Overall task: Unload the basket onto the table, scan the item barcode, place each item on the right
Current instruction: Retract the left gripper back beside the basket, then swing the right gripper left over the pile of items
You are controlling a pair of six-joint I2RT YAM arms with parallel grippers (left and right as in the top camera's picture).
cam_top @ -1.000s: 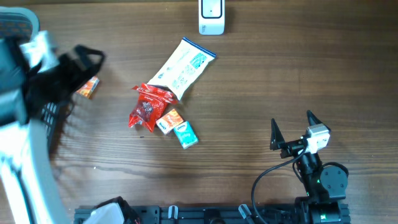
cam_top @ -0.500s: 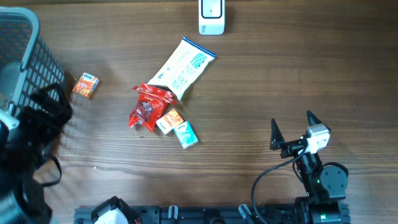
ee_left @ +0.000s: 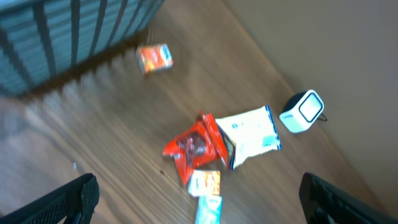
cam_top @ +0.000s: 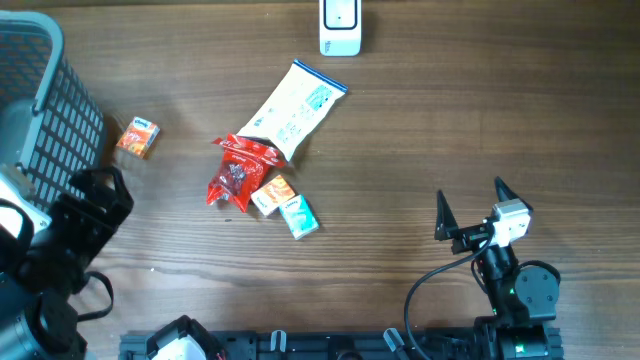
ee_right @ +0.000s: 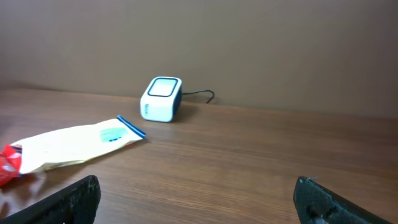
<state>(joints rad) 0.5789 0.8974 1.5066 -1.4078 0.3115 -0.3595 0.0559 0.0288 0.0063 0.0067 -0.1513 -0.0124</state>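
Since no item was held by either arm, the task stood at its start: choosing, grasping and presenting a barcode to the scanner (cam_top: 340, 27) were all left to do, as far as the views showed. Seen from overhead, the scanner sat at 12 o'clock. The candidate items (white pouch (cam_top: 296, 108), red packet (cam_top: 237, 170), orange box (cam_top: 274, 192), teal box (cam_top: 298, 216)) lay touching in a cluster just left of centre. A loose orange box (cam_top: 138, 137) lay at 10 o'clock, just beside the basket (cam_top: 60, 120). The left gripper (ee_left: 198, 177) at 8 o'clock stood wide and empty, and so did the right gripper (cam_top: 469, 192) at 5 o'clock. The basket showed no contents in its visible part, and the rest ran out of frame.
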